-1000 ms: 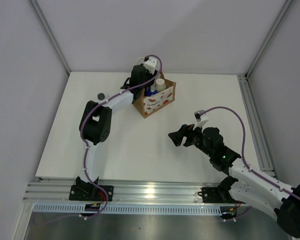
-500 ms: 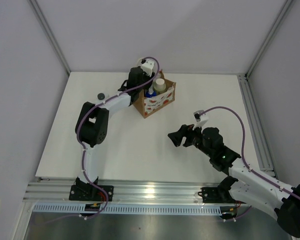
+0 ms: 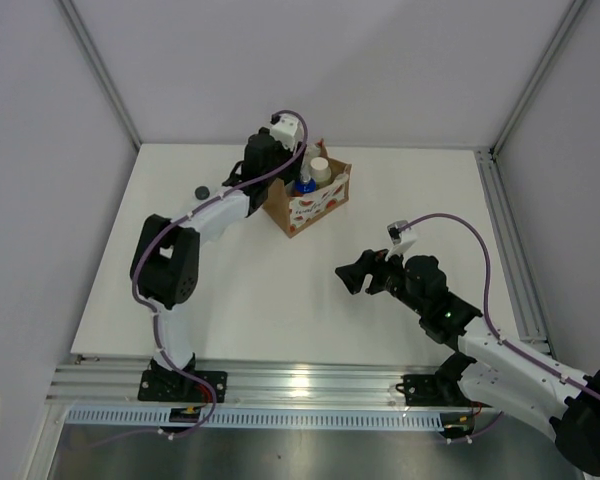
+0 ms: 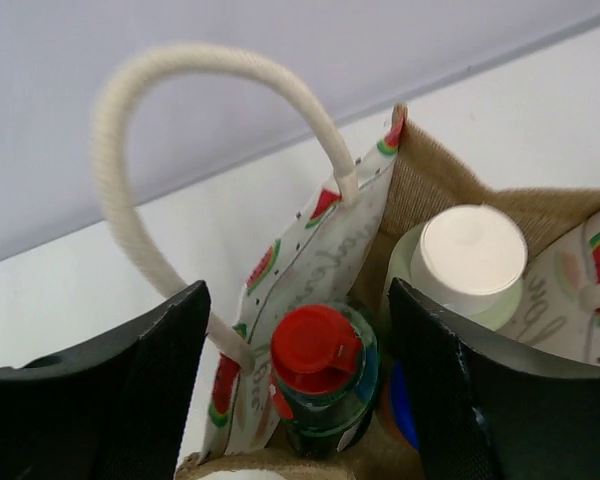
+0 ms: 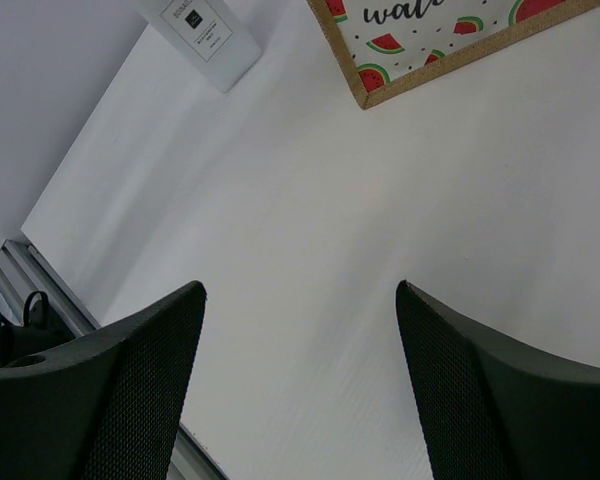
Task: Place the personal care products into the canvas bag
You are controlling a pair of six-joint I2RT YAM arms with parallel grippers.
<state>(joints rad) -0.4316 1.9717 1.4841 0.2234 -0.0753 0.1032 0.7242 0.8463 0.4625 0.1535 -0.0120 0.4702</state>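
The canvas bag (image 3: 315, 207) stands at the back middle of the table. In the left wrist view its watermelon-printed wall (image 4: 315, 250) and white rope handle (image 4: 130, 200) show. Inside stand a dark green bottle with a red cap (image 4: 320, 375), a bottle with a white cap (image 4: 470, 260), and a blue cap (image 4: 405, 410) lower down. My left gripper (image 4: 298, 290) hangs open just above the bag, its jaws either side of the red cap and clear of it. A translucent white bottle with a black cap (image 3: 200, 191) stands left of the bag. My right gripper (image 3: 348, 274) is open and empty over the table.
In the right wrist view the bag's lower edge (image 5: 450, 35) and the white bottle (image 5: 205, 35) lie ahead across bare white table. A metal rail (image 3: 510, 230) runs along the table's right side and another along the near edge (image 3: 300, 380).
My left gripper has opened and let go of the red-capped green bottle, which now stands in the bag. The left arm has drawn back and to the left. The right arm has not moved.
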